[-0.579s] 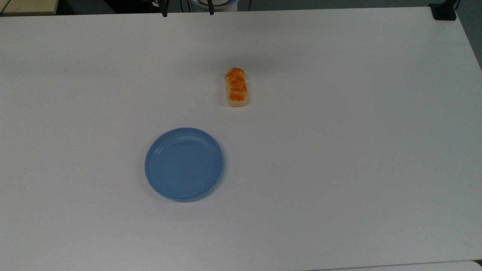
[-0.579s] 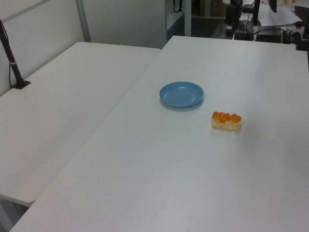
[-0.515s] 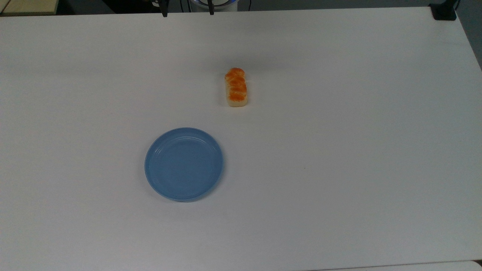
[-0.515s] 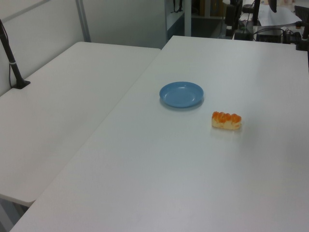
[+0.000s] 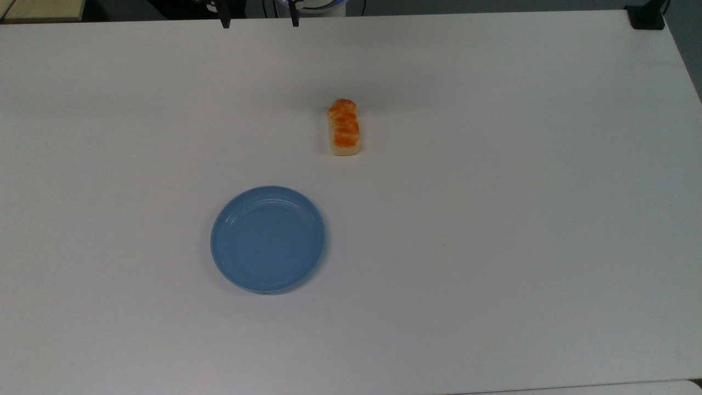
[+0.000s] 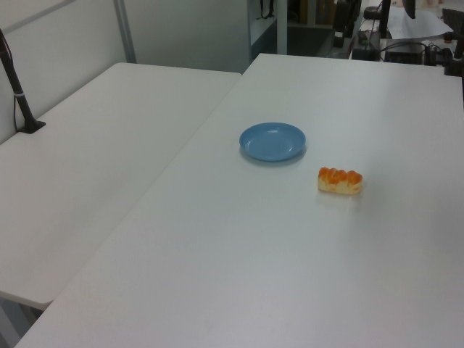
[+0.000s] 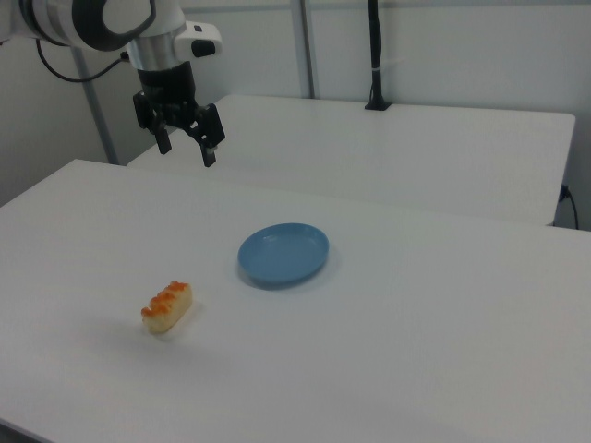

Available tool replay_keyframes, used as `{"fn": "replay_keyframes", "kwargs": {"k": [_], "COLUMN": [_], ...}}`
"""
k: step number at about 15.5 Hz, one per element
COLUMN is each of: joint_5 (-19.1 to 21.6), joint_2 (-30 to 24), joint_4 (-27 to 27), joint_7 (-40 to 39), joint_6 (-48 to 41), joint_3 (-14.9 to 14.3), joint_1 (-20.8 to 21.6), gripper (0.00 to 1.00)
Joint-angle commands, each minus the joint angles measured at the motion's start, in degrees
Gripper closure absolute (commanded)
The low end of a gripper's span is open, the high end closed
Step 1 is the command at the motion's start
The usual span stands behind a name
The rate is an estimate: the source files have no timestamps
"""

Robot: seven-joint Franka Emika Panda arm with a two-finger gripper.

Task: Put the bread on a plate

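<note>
We have nothing in hand yet: the black two-finger gripper (image 7: pixel 186 148) hangs high above the white surface (image 5: pixel 493 219), its jaws spread wide and empty. In the right view it sits up and to the right view's left, well apart from both task things.

The main risk we see is in the pickup. The small oblong loaf-shaped bread with pale cream sides and a glossy orange-brown segmented top (image 5: pixel 344 128) is narrow and lies loose on the smooth surface, so if we come down off-centre or across its long axis, one jaw could nudge it sideways or roll it over (its rounded top looks slick). A light round blue plastic plate with a shallow raised rim (image 5: pixel 267 238) could also skid if the bread is dragged onto its edge.

The bread lies flat, top up, well apart from the empty plate.
</note>
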Motion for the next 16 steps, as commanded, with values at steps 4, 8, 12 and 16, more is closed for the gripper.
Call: {"fn": "replay_keyframes", "kwargs": {"k": [4,8,12,16], "joint_5": [-0.1,-0.1,-0.3,-0.3], "joint_2": [-1.1,-1.2,-1.6,-1.5], "joint_4": [-1.5,-1.6,-3.2,-3.4], "joint_7": [-0.2,-0.7,-0.7,-0.6], "joint_6": [1.2,1.0,0.9,0.7], "joint_3": [-0.8,-0.7,0.8,1.1], "joint_1": [1.5,1.2,1.0,1.0], "gripper": [0.00,0.00,0.00,0.00]}}
